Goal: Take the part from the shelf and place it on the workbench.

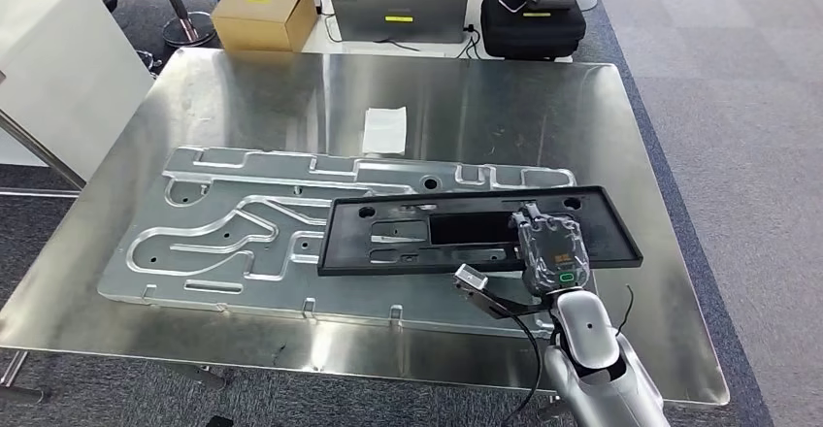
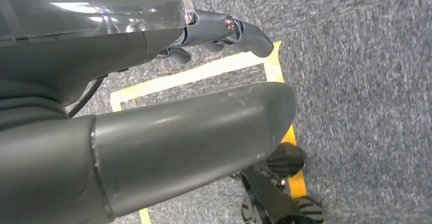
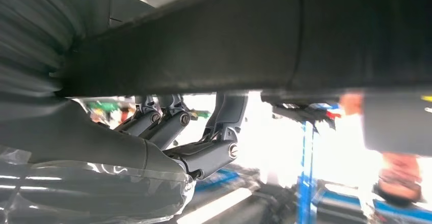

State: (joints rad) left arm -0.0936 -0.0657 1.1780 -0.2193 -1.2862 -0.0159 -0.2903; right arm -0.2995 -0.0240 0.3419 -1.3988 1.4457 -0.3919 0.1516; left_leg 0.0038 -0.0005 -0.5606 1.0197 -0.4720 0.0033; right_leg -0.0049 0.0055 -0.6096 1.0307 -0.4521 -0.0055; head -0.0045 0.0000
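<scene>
The part is a long black rectangular frame (image 1: pixel 456 235) with cut-outs. It lies slanted over the right end of a large grooved aluminium plate (image 1: pixel 223 238) on the steel workbench (image 1: pixel 505 107). My right hand (image 1: pixel 549 248) grips the frame at its near edge, right of the middle. The right wrist view shows the frame's dark edge (image 3: pixel 254 46) with the right hand (image 3: pixel 168 137) and its fingers (image 3: pixel 224 132) wrapped around it. I cannot tell whether the frame touches the plate. My left hand (image 2: pixel 127 51) hangs over the carpet, fingers (image 2: pixel 244 30) stretched out, holding nothing.
A white paper sheet (image 1: pixel 385 129) lies on the bench beyond the plate. Behind the bench stand a cardboard box (image 1: pixel 264 10), a grey laptop (image 1: pixel 396 5) and a black bag (image 1: pixel 532 21). A white cabinet (image 1: pixel 58 68) stands at the left. Yellow floor tape (image 2: pixel 204 71) lies under the left hand.
</scene>
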